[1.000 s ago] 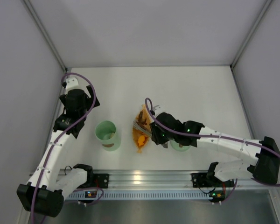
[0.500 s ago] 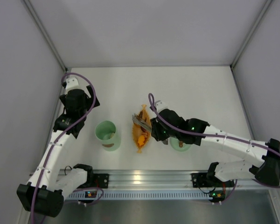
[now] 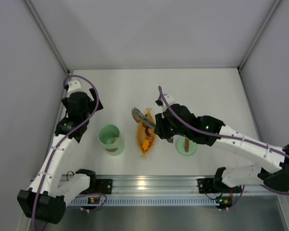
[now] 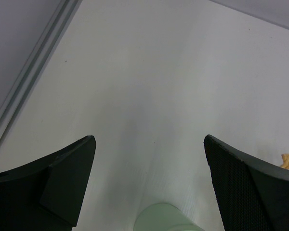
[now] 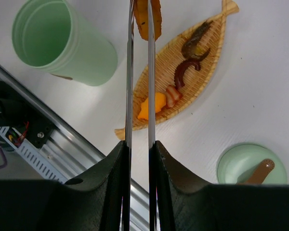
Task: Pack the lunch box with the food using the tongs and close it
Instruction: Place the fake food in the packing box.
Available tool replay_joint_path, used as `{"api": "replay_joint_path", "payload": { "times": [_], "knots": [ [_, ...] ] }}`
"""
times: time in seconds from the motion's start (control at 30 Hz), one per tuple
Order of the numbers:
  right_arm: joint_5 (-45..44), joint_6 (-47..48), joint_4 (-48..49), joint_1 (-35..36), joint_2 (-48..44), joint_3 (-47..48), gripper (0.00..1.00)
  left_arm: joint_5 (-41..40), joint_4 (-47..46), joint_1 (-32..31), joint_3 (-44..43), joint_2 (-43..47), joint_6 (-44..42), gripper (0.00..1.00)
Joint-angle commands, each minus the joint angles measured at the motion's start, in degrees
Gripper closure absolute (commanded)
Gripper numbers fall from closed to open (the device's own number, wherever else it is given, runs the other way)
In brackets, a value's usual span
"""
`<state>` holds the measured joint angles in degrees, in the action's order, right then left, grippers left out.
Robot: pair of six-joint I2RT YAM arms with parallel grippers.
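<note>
Right gripper [image 5: 138,147] pinched narrow on the tongs [image 5: 130,72], pressing the 2 arms almost parallel. An orange strip of food [image 5: 148,17] is caught between the tips, its top cut off by the wrist view's edge. From above, this gripper's fingers are lost under the black wrist; only the tongs' far end shows. Lid [image 5: 245,163] lies flat, brown handle up, partly hidden by the black gripper. Left gripper [image 4: 149,139] spread wide, holding nothing, its 2 fingers framing bare table [image 4: 135,72]. Lunch box [image 5: 94,62] stands upright and open, left of the dish [image 5: 202,62], both near the front rail [image 3: 144,185], with open table behind them. A brown smudge at the lunch box's base, cannot tell what. The held strip hangs off the dish's left edge, short of the lunch box. The rest of the food lies in the dish.
</note>
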<state>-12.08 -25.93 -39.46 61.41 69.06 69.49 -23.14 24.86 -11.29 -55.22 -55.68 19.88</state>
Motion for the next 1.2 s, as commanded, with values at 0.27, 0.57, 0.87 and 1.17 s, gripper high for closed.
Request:
{"api": "replay_joint_path", "payload": {
  "times": [0.27,0.57,0.87,1.17],
  "knots": [
    [0.56,0.71,-1.67,7.32,0.73,13.29,0.80,0.37,-0.78,0.30,-2.17,-0.13,0.51,0.01],
    [-0.49,-0.61,0.00,13.82,5.03,15.32,0.80,0.20,-0.69,0.30,-2.26,0.13,0.60,0.01],
    [-0.49,-1.31,1.67,16.02,8.81,14.44,0.79,0.20,-0.87,0.30,-2.08,0.31,0.42,0.01],
    [-1.02,-1.05,1.58,16.02,8.99,14.62,0.67,0.28,-0.78,0.30,-2.08,0.31,0.51,0.01]
  ]
}}
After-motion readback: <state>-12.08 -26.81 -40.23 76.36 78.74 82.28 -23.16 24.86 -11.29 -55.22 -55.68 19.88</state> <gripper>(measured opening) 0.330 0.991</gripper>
